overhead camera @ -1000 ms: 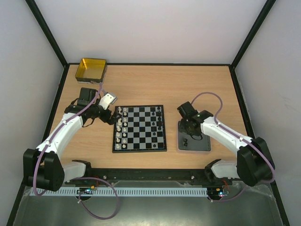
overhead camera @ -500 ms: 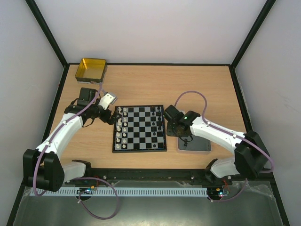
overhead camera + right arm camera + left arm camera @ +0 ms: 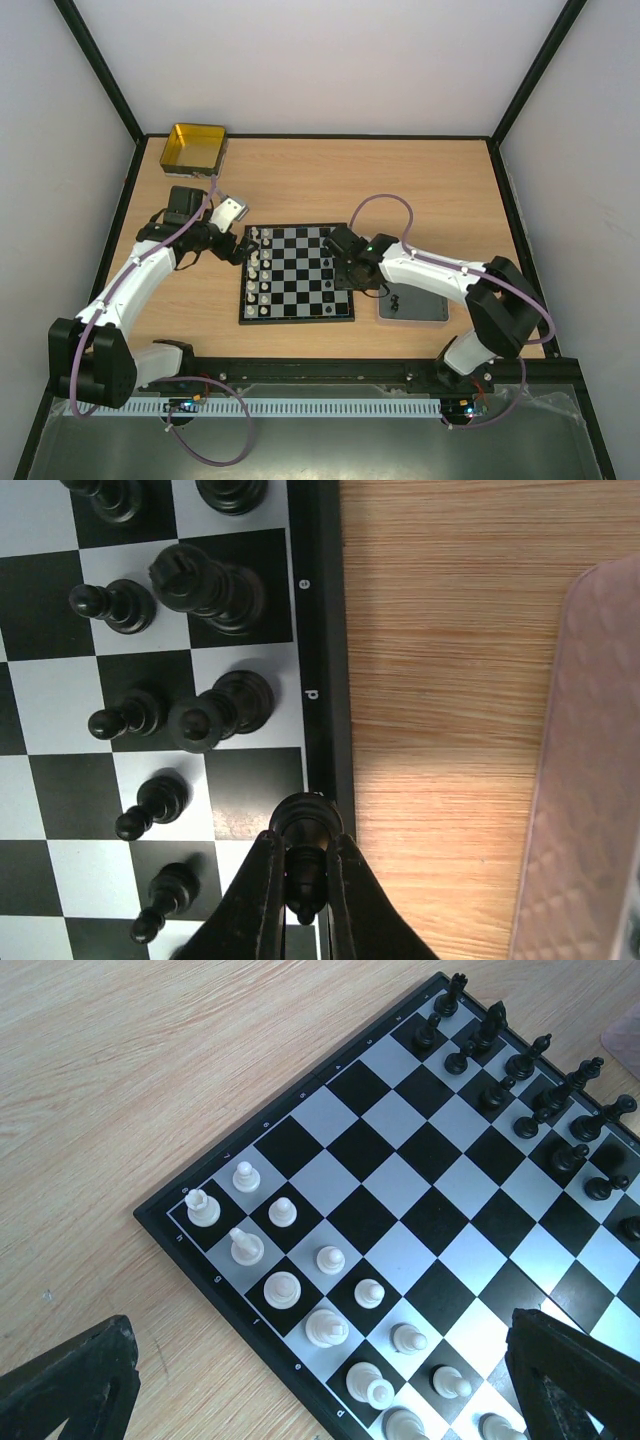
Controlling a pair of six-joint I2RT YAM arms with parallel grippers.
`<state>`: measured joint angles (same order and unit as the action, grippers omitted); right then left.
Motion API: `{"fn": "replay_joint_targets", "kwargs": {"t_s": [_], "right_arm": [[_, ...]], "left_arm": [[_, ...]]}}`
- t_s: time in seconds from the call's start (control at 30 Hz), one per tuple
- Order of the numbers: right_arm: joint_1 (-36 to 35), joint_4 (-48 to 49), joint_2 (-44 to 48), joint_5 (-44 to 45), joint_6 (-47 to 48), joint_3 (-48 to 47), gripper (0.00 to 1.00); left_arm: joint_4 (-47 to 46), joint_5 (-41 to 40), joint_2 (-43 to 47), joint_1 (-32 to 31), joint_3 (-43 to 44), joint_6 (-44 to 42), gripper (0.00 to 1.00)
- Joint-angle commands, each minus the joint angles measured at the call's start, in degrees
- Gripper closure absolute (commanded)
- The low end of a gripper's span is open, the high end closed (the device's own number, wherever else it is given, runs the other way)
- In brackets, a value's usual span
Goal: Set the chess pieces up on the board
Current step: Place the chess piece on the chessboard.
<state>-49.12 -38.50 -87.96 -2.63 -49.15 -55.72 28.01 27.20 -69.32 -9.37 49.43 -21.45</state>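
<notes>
The chessboard (image 3: 297, 272) lies mid-table, with whitish pieces (image 3: 256, 270) down its left side and black pieces (image 3: 336, 262) down its right. My right gripper (image 3: 347, 271) is shut on a black chess piece (image 3: 305, 852) and holds it above the board's right edge (image 3: 322, 680), beside several standing black pieces (image 3: 215, 585). My left gripper (image 3: 233, 248) is open and empty just left of the board; its view shows the whitish pieces (image 3: 325, 1328) on the board (image 3: 420, 1150) and the black ones (image 3: 540, 1070) at the far side.
A dark grey flat tray (image 3: 414, 304) lies right of the board, and its pale edge (image 3: 585, 770) shows in the right wrist view. A yellow tin (image 3: 193, 146) stands at the back left corner.
My right arm has swung left from the grey tray to the board's right edge, carrying the black piece. The left arm has not moved.
</notes>
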Motion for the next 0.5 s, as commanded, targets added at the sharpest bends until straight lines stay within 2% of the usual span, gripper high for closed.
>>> {"fn": "replay_joint_targets", "kwargs": {"t_s": [0.0,0.47], "right_arm": [[-0.79,1.51,-1.90,0.15,-0.68,-1.77,0.94],[-2.08,2.04,-5.36,-0.52,-0.30,-4.05,0.93]], "left_arm": [[0.55,0.90,0.84,-0.30,-0.31,-0.31,0.01],[0.55,1.10,0.50,-0.30,-0.38,-0.56,0.01]]}}
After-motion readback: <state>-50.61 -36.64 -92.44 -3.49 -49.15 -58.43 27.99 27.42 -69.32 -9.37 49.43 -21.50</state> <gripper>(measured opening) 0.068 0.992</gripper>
